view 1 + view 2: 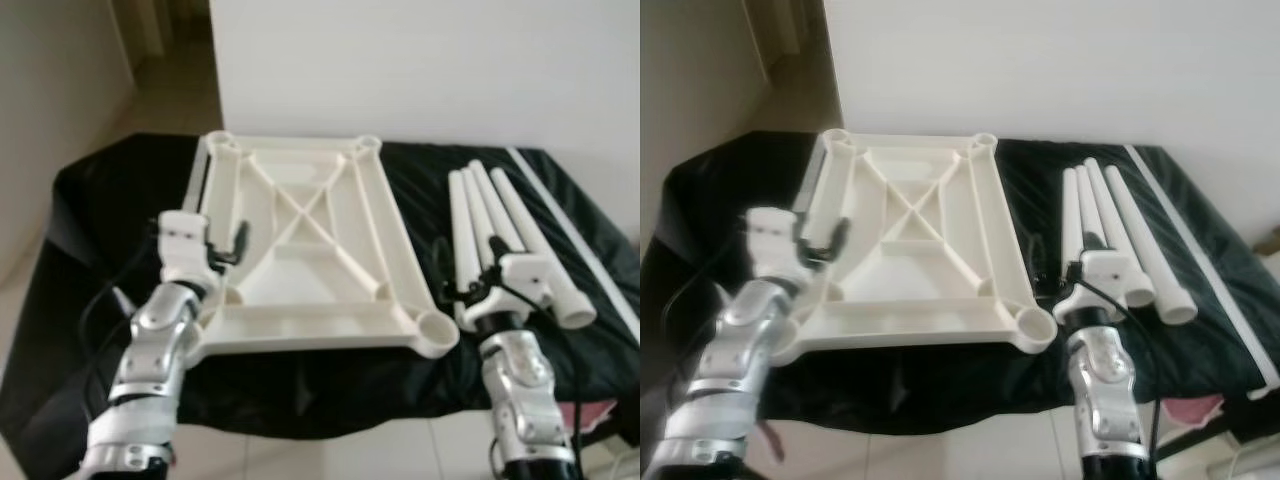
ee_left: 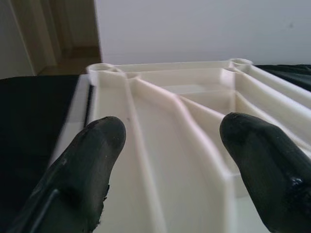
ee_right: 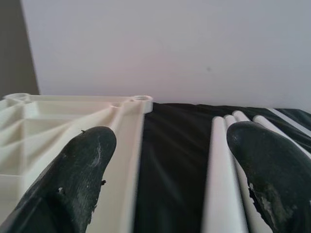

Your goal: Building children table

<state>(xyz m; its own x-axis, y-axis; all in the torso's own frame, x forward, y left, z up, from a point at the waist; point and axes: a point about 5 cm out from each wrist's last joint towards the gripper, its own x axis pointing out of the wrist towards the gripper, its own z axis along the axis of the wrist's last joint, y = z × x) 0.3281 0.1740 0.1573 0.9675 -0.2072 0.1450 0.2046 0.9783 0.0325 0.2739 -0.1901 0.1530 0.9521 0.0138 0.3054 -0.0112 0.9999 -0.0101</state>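
Left eye view: white ribbed plastic tabletop [image 1: 310, 250] lies underside-up on black cloth [image 1: 90, 250]; 4 white tubular legs [image 1: 490, 235] lie beside it, none fitted. Left gripper [image 2: 165, 160] and right gripper [image 3: 170, 170] hover, jaws apart, empty. Assembly not yet begun.

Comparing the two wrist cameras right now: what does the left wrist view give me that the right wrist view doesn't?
Left wrist view: the left gripper, fingers apart, over the ribbed underside of the white tabletop, looking along its diagonal ribs, with a doorway beyond. Right wrist view: the right gripper, fingers apart, over black cloth, with the white legs lying side by side. Both share the tabletop, its far corner sockets, the black cloth and the white wall.
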